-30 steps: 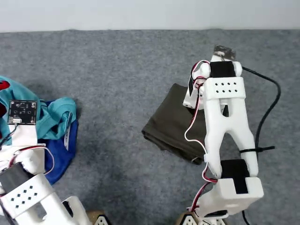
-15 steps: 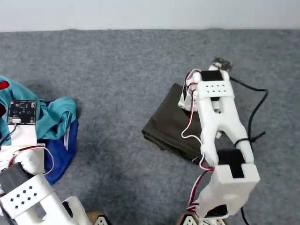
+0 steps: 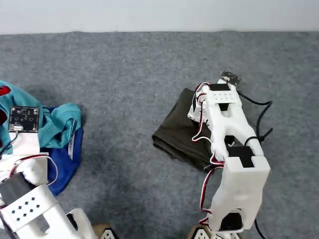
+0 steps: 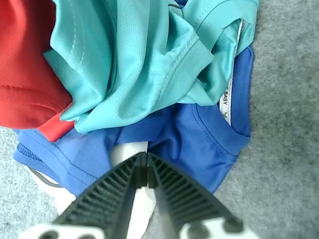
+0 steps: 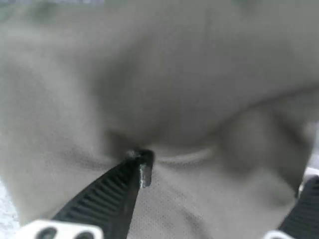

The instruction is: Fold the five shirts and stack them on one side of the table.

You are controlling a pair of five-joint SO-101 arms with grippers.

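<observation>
Left jaws: ribbed fingers (image 4: 119, 191) together, tips meeting; nothing seen clamped between them; they hang over a heap of unfolded shirts.
Directly under the tips: a patch of white cloth (image 4: 130, 149); cannot tell what it belongs to.
Around and just ahead of the tips: blue shirt (image 4: 199, 139), collar seam showing, rumpled on the tabletop (image 4: 289, 164).
Farther ahead: teal shirt (image 4: 134, 59) bunched on top of the blue, a white tag (image 4: 228, 94) at the blue one's neck.
Off to one side of the teal, well ahead of the tips: red shirt (image 4: 25, 64), partly under the teal.

Right jaws: apart; one fingertip (image 5: 143, 167) touches the olive shirt (image 5: 199, 89) and sits in a small dent in the cloth; the other finger (image 5: 306, 204) stands wide of it, also over the olive cloth; shirt surface runs under and ahead of both.

High view: right arm (image 3: 234, 149) lies over the olive shirt (image 3: 177, 132), which is folded into a compact block on the tabletop (image 3: 124, 74); a black cable (image 3: 260, 132) loops beside the arm.
Left arm (image 3: 25, 199) stands over the heap; teal (image 3: 60, 124) on blue (image 3: 65, 164), a bit of red (image 3: 4, 90) at the edge.
Heap and olive shirt well apart, grey tabletop between them.
</observation>
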